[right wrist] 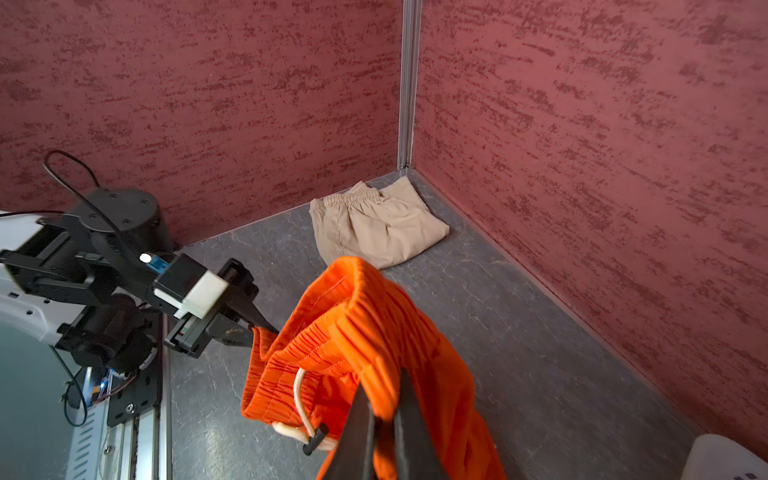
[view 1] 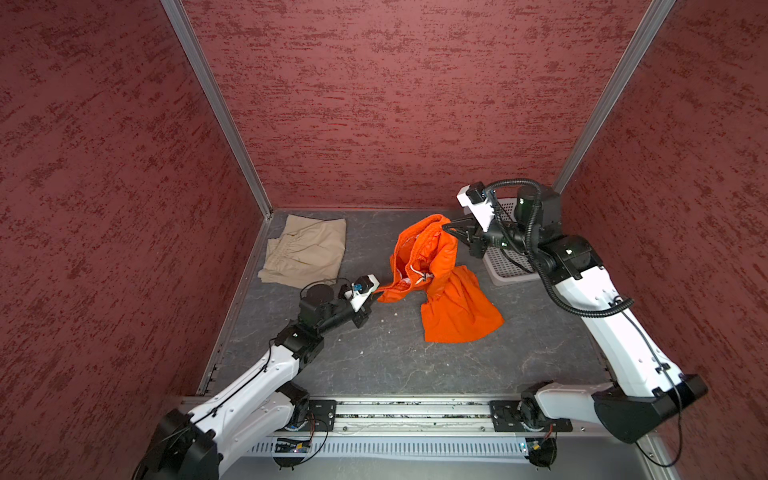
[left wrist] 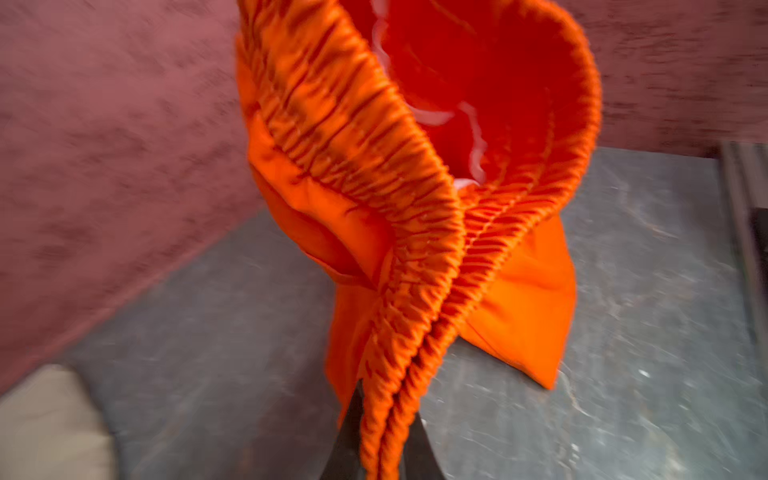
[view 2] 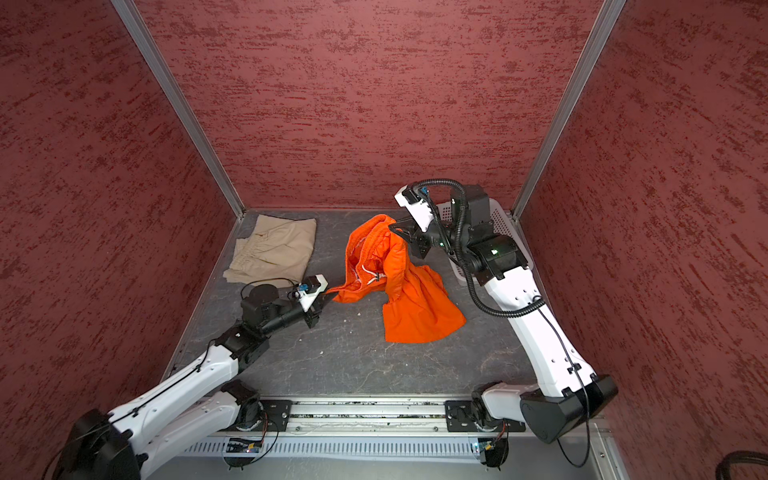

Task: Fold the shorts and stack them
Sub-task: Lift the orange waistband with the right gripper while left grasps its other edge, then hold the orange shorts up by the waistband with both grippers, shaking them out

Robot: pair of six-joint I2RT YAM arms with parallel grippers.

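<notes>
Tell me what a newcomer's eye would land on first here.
The bright orange shorts stand out mid-scene. Their waistband is strung between the left gripper and the raised right gripper, both shut on it, and the legs trail onto the grey table. Next come the beige shorts, lying folded in the far left corner.

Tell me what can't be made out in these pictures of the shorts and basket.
White basket: mostly behind the right arm in both top views; cut to a corner by the right wrist view's edge.
Beige shorts: only a blurred corner at the left wrist view's edge.
Orange shorts: blurred in the left wrist view; its folds hide the legs.
Left jaws: tips under the wrist camera and orange cloth in both top views.
</notes>
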